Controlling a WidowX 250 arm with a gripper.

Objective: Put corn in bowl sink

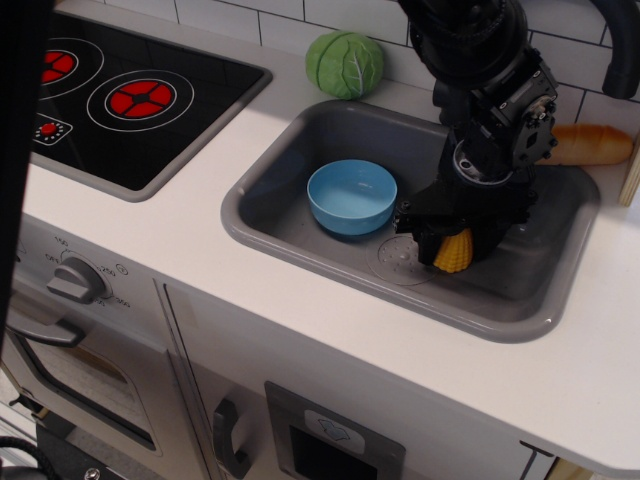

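Note:
The yellow corn (456, 252) stands on the floor of the grey sink (262, 228), right of the moulded drain. My black gripper (451, 250) reaches down into the sink from above, and its two fingers are closed against the sides of the corn. Most of the corn is hidden by them; only its lower front shows. The light blue bowl (351, 196) sits empty in the left part of the sink, a short way left of the gripper and apart from it.
A green toy cabbage (344, 64) sits behind the sink. A tan bread loaf (592, 144) lies at the back right. The black faucet (622, 48) curves at the top right. The stove (140, 100) is on the left. A dark blur covers the left edge.

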